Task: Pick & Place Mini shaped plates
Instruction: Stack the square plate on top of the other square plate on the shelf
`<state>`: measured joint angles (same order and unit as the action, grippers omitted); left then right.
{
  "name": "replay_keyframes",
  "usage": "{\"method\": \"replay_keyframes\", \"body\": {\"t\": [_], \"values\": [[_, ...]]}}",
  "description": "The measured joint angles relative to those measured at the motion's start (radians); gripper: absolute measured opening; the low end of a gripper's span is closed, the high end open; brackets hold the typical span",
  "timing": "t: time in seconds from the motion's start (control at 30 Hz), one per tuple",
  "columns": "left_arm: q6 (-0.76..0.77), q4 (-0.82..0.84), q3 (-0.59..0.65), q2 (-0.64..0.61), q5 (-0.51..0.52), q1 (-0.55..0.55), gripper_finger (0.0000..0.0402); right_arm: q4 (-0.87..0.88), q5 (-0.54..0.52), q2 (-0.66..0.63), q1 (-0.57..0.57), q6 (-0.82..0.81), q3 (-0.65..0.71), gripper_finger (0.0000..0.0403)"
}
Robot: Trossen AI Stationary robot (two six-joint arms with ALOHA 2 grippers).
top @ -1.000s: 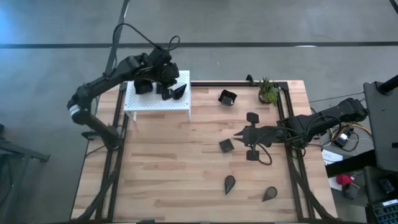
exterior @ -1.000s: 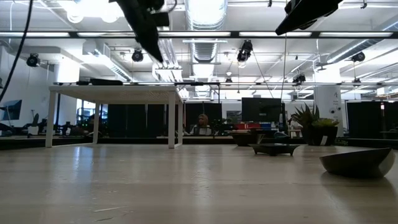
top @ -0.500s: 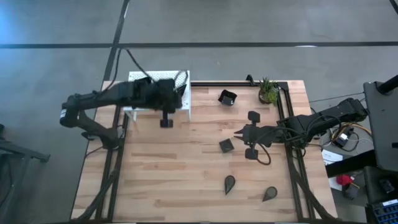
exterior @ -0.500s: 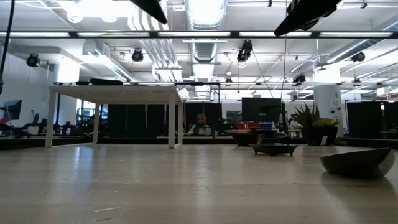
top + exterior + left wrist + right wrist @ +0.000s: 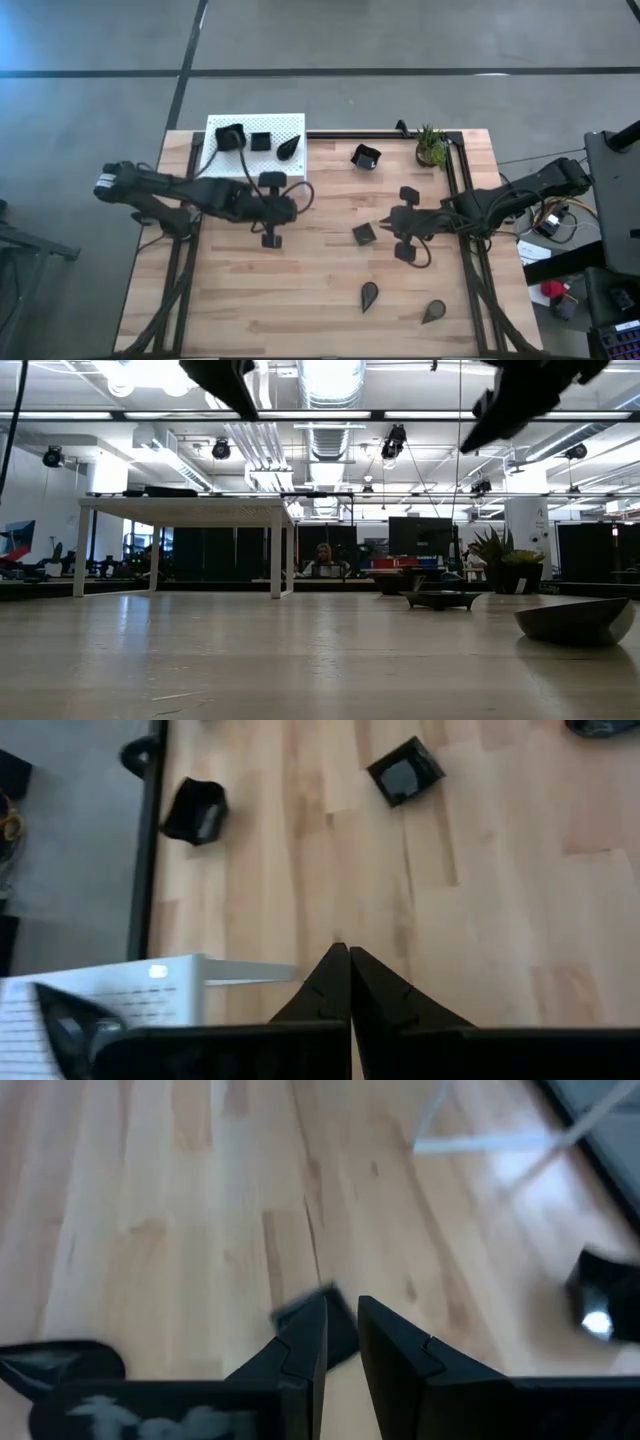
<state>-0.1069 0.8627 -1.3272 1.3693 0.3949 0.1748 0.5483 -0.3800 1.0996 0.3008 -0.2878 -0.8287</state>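
Left claw (image 5: 349, 960) (shut, empty) hovers over table (image 5: 300, 290) — right claw (image 5: 341, 1330) near square plate (image 5: 364, 233).

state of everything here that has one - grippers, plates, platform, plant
left gripper: shut, empty, over bare table
right gripper: slightly open, holding nothing, above a square plate
white platform: upright, carrying three plates
rimmed plate: on the table near the plant
teardrop plates: lying on the table, near edge
potted plant: upright at the far right corner
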Motion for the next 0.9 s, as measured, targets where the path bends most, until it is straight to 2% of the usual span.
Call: {"method": "replay_keyframes", "body": {"t": [0.2,0.37,0.53,0.7,0.9], "values": [[0.052,-0.097,0.093,0.000,0.000,0.032,0.0000,-0.003,0.021,0.000,0.000,-0.147,0.092,0.0059],[0.087,-0.112,0.105,0.000,0.000,0.042,0.0000,-0.008,0.014,0.000,-0.001,-0.242,0.138,0.0059],[0.082,-0.149,0.105,0.000,0.000,0.054,0.0000,-0.028,0.013,0.000,-0.023,-0.410,0.162,0.0059],[0.079,-0.157,0.105,0.000,0.000,0.056,0.0000,-0.060,0.013,0.013,-0.059,-0.470,0.178,0.0064],[0.079,-0.162,0.105,0.000,0.000,0.055,0.0000,-0.072,0.044,0.082,-0.104,-0.476,0.171,0.0101]]}}
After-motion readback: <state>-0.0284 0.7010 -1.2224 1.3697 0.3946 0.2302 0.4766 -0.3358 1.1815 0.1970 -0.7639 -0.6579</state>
